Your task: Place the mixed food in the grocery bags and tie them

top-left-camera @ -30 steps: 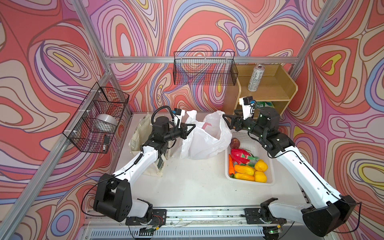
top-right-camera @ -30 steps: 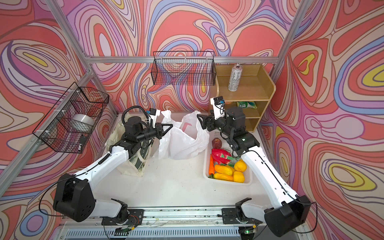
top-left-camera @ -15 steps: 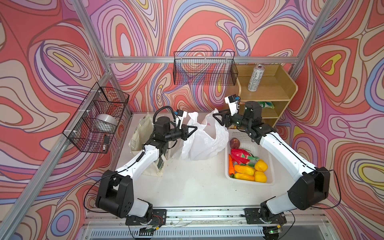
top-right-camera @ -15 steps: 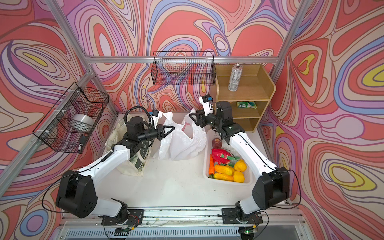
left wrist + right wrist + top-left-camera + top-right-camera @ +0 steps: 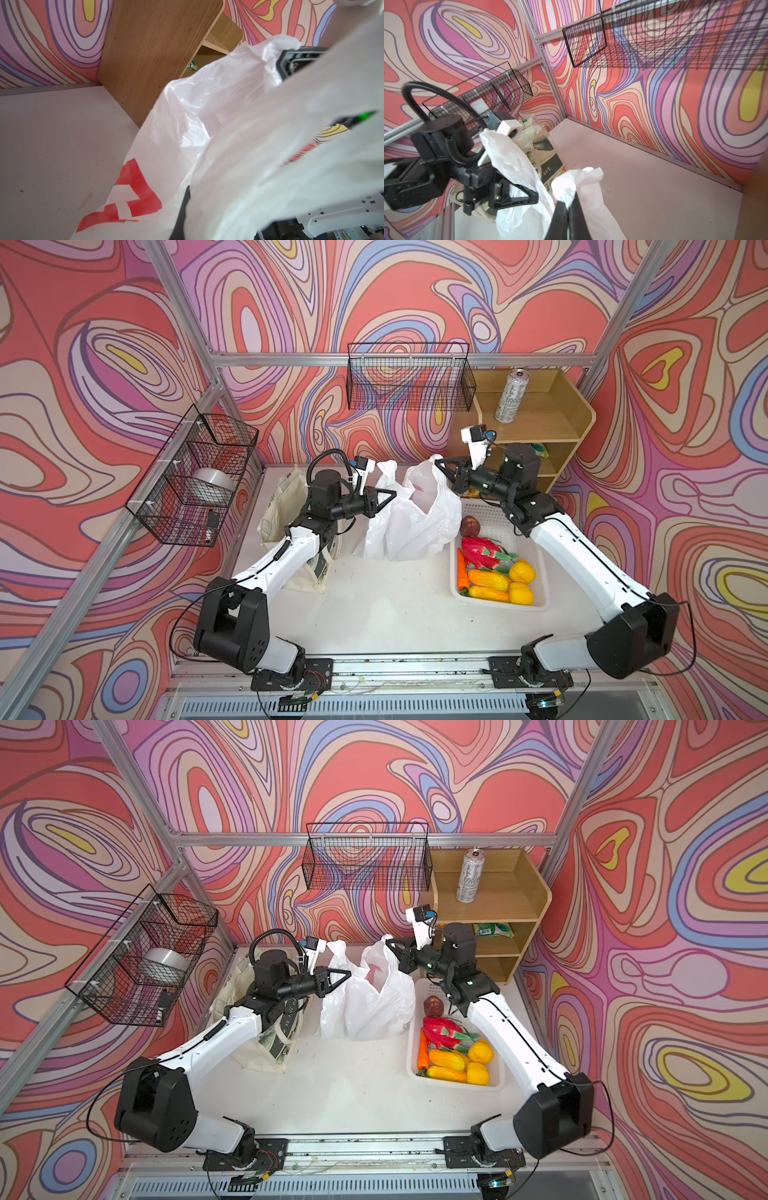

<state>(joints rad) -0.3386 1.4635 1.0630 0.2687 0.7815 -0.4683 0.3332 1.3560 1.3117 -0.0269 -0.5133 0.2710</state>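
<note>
The white plastic grocery bag [image 5: 409, 518] [image 5: 370, 1002] with red print [image 5: 133, 187] stands at the middle back of the table. My left gripper [image 5: 392, 493] [image 5: 348, 972] is shut on its left handle [image 5: 512, 158]. My right gripper [image 5: 437, 464] [image 5: 568, 205] is shut on the right handle [image 5: 579, 178], held up. The cream canvas tote [image 5: 286, 506] sits under my left arm. Mixed food lies in a white basket [image 5: 540, 572]: pink dragon fruit [image 5: 480, 551], carrot [image 5: 462, 572], yellow vegetables [image 5: 519, 572]. A silver can [image 5: 512, 396] and a green snack packet [image 5: 492, 929] sit on the shelf.
A wooden shelf unit [image 5: 557, 423] stands at the back right, close behind my right gripper. A black wire basket [image 5: 409, 377] hangs on the back wall and another [image 5: 195, 477], holding a silver roll, on the left wall. Bare tabletop [image 5: 386, 605] lies in front of the bag.
My right gripper swung from beside the basket to the bag's right handle and shut on it. My left gripper stayed shut on the left handle.
</note>
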